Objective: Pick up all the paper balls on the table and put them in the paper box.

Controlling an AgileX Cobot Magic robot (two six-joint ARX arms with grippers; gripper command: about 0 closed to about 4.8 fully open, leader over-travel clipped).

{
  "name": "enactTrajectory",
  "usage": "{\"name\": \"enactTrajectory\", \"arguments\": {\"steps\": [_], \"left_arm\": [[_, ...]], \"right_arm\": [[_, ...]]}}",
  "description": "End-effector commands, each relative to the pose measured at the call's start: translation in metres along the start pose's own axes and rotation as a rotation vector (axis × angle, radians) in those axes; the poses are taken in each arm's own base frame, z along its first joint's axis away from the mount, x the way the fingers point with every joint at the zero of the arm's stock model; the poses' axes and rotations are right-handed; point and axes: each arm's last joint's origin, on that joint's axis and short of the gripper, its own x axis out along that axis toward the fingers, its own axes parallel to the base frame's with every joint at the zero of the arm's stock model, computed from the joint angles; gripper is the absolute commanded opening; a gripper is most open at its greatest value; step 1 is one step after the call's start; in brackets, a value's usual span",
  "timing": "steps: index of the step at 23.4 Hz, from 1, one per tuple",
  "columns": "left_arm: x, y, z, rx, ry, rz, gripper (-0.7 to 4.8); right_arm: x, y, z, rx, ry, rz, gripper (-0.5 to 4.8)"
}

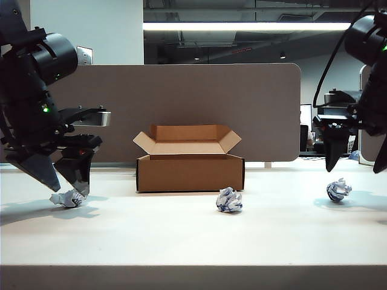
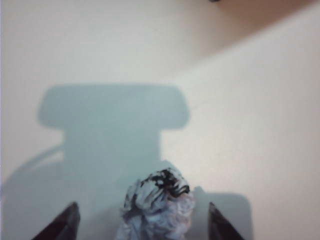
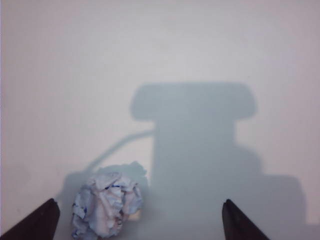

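Three paper balls lie on the off-white table (image 1: 181,241): one at the left (image 1: 68,197), one in the middle (image 1: 229,200), one at the right (image 1: 338,190). The brown paper box (image 1: 190,172) stands behind the middle ball, flaps open. My left gripper (image 1: 69,188) is low over the left ball (image 2: 157,205). It is open, with the ball between its fingers (image 2: 67,225) and a gap on each side. My right gripper (image 1: 357,163) hangs open above the right ball (image 3: 106,204), which sits close to one finger (image 3: 42,220) and far from the other.
A grey-brown divider panel (image 1: 199,103) runs along the back of the table behind the box. The table's front edge (image 1: 193,266) crosses the whole exterior view. Office furniture shows past the panel at the right.
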Motion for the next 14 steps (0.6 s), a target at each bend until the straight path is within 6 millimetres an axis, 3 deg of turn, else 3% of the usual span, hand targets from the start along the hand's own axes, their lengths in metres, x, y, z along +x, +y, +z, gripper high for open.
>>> {"name": "enactTrajectory", "arguments": {"steps": [1,14], "left_arm": [[0.000,0.000,-0.001,-0.019,0.007,-0.008,3.23],[0.006,-0.001,-0.003,-0.027,0.035,-0.019,3.22]], "right_arm": [[0.003,0.001,0.000,0.044,0.014,0.009,4.64],[0.034,0.006,-0.011,0.055,0.108,0.053,4.63]]}}
